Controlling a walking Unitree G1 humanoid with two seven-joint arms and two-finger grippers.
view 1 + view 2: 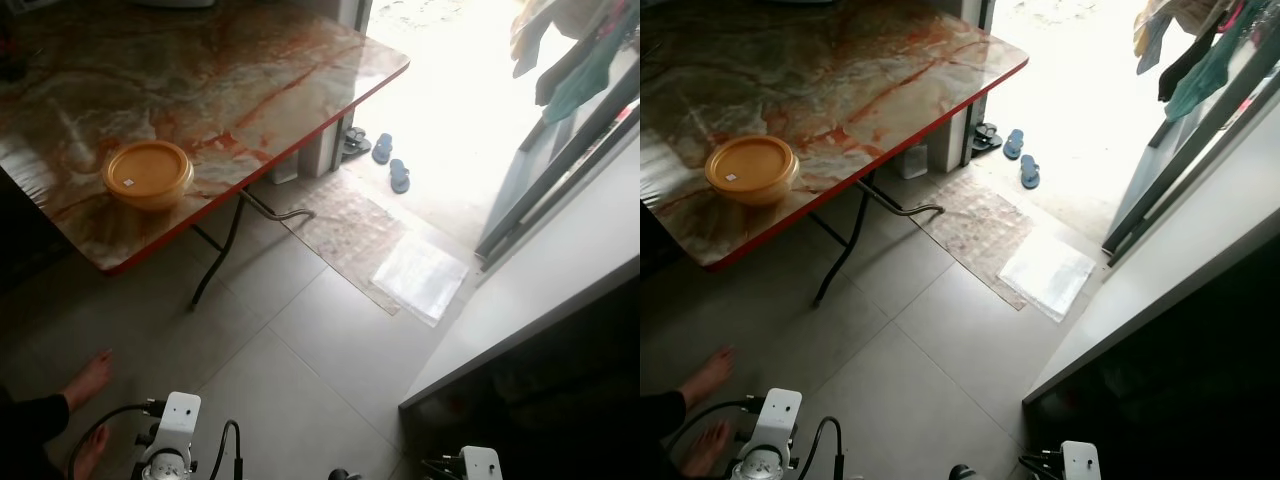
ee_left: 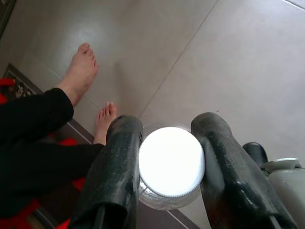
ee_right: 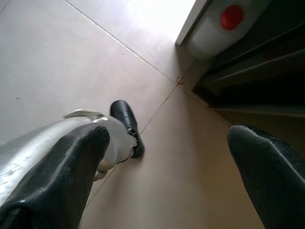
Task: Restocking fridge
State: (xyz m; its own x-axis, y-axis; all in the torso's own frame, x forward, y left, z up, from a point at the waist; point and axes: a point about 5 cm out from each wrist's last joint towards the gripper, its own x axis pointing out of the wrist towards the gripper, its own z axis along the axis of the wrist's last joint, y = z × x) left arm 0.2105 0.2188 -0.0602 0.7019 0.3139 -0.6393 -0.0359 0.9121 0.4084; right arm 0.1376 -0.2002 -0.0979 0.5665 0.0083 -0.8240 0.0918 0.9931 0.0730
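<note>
The left gripper (image 2: 170,167) clamps a clear jar with a round white ribbed lid (image 2: 171,161), seemingly glass. Above the floor, the right gripper (image 3: 167,171) gapes wide.

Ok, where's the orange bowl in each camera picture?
Left eye view: orange bowl on the marble table, left of centre.
Right eye view: same bowl, further left.
Left wrist view: floor; left gripper holds a white-lidded jar.
Right wrist view: floor; right gripper open.
Shared landmark: blue sandals by the doorway.
</note>
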